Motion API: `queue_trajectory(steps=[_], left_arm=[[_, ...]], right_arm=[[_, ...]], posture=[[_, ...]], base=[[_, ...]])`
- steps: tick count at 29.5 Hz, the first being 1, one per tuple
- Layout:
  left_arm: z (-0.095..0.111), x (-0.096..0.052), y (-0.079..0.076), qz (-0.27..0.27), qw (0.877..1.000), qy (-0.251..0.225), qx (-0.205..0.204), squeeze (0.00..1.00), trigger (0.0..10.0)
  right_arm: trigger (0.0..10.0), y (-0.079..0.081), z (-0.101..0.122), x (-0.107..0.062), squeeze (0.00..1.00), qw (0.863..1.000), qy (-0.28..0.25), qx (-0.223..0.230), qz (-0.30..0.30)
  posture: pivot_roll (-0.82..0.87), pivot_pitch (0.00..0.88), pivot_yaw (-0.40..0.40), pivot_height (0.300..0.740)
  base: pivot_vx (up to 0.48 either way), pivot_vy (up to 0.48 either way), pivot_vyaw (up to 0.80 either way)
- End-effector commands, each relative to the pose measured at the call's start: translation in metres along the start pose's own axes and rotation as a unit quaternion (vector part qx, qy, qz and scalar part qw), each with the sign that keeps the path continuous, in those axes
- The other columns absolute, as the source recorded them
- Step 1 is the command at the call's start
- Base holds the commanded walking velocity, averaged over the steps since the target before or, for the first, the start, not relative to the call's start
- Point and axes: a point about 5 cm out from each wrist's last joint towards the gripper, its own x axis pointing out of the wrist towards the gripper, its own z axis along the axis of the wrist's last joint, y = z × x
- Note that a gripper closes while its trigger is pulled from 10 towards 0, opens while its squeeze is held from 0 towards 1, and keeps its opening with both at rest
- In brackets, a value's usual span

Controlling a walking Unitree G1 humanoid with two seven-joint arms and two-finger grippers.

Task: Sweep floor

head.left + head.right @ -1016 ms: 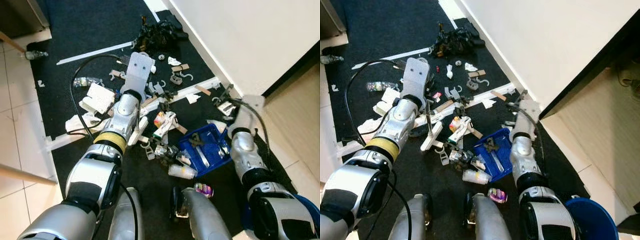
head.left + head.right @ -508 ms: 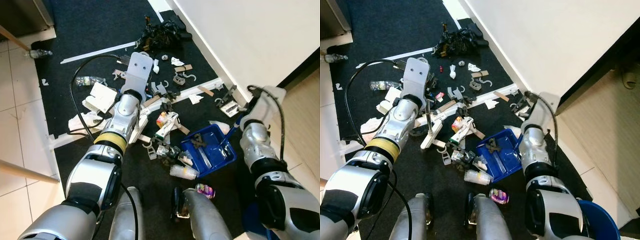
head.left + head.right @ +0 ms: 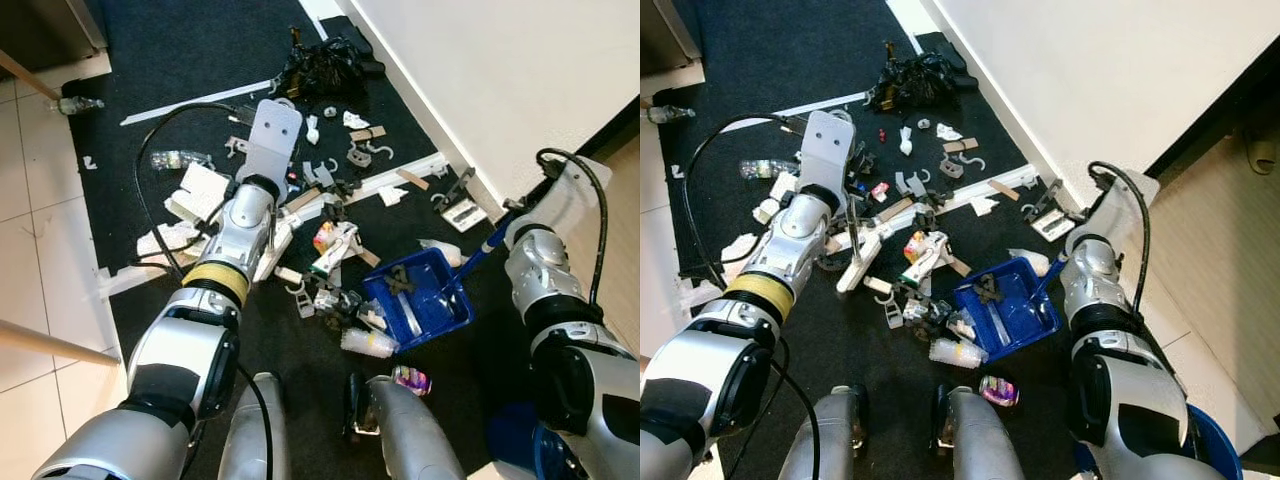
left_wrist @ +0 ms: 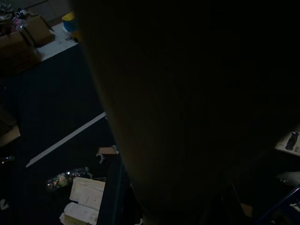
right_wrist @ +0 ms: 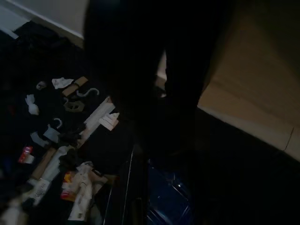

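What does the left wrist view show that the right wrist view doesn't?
Left wrist view: cardboard boxes in the far corner, a long white strip across the carpet, a crushed clear bottle and a sheet of white paper.
Right wrist view: beige floor beyond the carpet edge and hook-shaped scraps.
Both: the dark carpet, scattered litter, and a big dark shape up close.

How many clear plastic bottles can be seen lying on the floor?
2: one bottle at the edge of the black mat near the tiles, another crushed bottle on the mat beside the left arm. The litter may hide more.
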Motion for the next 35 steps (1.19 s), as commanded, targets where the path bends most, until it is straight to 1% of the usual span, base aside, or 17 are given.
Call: queue_trajectory(steps=[1,9,15,16,17,19,20,23,24,27,28,30,32,35], left_arm=[[0.011,0.002,0.003,-0.004,0.999,-0.029,0.013,0.0,10.0],[0.013,0.003,0.004,-0.004,0.999,-0.032,0.014,0.0,10.0],[0.013,0.003,0.005,-0.004,0.999,-0.031,0.015,0.0,10.0],[0.013,0.003,0.005,-0.004,0.999,-0.03,0.015,0.0,10.0],[0.013,0.003,0.005,-0.004,0.999,-0.03,0.015,0.0,10.0],[0.012,0.003,0.004,-0.003,0.999,-0.029,0.014,0.0,10.0],[0.012,0.003,0.004,-0.003,0.999,-0.029,0.014,0.0,10.0],[0.01,0.002,0.003,-0.004,1.0,-0.027,0.013,0.0,10.0],[0.01,0.002,0.003,-0.004,1.0,-0.027,0.013,0.0,10.0],[0.009,0.001,0.004,-0.003,1.0,-0.024,0.013,0.0,10.0],[0.009,0.001,0.004,-0.003,1.0,-0.024,0.013,0.0,10.0],[0.009,0.001,0.005,-0.004,1.0,-0.024,0.014,0.0,10.0],[0.009,0.001,0.005,-0.004,1.0,-0.024,0.014,0.0,10.0],[0.009,0.001,0.006,-0.004,1.0,-0.024,0.015,0.0,10.0]], right_arm=[[10.0,-0.002,0.008,0.003,0.0,0.999,-0.001,0.032,-0.002],[10.0,-0.003,0.016,0.005,0.0,0.998,0.006,0.055,-0.008],[10.0,-0.011,0.015,0.005,0.0,0.998,0.003,0.055,-0.029],[10.0,-0.014,0.012,0.005,0.0,0.998,0.003,0.045,-0.037],[10.0,-0.014,0.012,0.005,0.0,0.998,0.003,0.045,-0.037],[10.0,-0.019,0.001,0.002,0.0,0.998,0.006,0.025,-0.054],[10.0,-0.019,0.001,0.002,0.0,0.998,0.006,0.025,-0.054],[10.0,-0.028,-0.024,-0.005,0.0,0.995,0.023,0.019,-0.092],[10.0,-0.028,-0.024,-0.005,0.0,0.995,0.023,0.019,-0.092],[10.0,-0.039,-0.043,-0.013,0.0,0.99,0.034,0.012,-0.136],[10.0,-0.039,-0.043,-0.013,0.0,0.99,0.034,0.012,-0.136],[10.0,-0.045,-0.048,-0.016,0.0,0.987,0.033,0.017,-0.158],[10.0,-0.047,-0.049,-0.017,0.0,0.986,0.027,0.016,-0.167],[10.0,-0.05,-0.05,-0.019,0.0,0.984,0.014,0.006,-0.175]], posture=[[0.08,0.162,-0.027,0.74],[0.08,0.161,-0.029,0.74],[0.08,0.166,-0.029,0.74],[0.08,0.169,-0.031,0.74],[0.08,0.169,-0.031,0.74],[0.08,0.172,-0.031,0.74],[0.08,0.172,-0.031,0.74],[0.08,0.176,-0.029,0.74],[0.08,0.176,-0.029,0.74],[0.08,0.181,-0.027,0.74],[0.08,0.181,-0.027,0.74],[0.08,0.184,-0.021,0.74],[0.08,0.185,-0.02,0.74],[0.08,0.186,-0.017,0.74]], base=[[0.0,0.0,0.0],[0.0,0.0,0.0],[0.0,0.0,0.0],[0.0,0.0,0.0],[0.0,0.0,0.0],[0.0,0.0,0.0],[0.0,0.0,0.0],[0.0,0.0,0.0],[0.0,0.0,0.0],[0.0,0.0,0.0],[0.0,0.0,0.0],[0.0,0.0,0.0],[0.0,0.0,0.0],[0.0,0.0,0.0]])
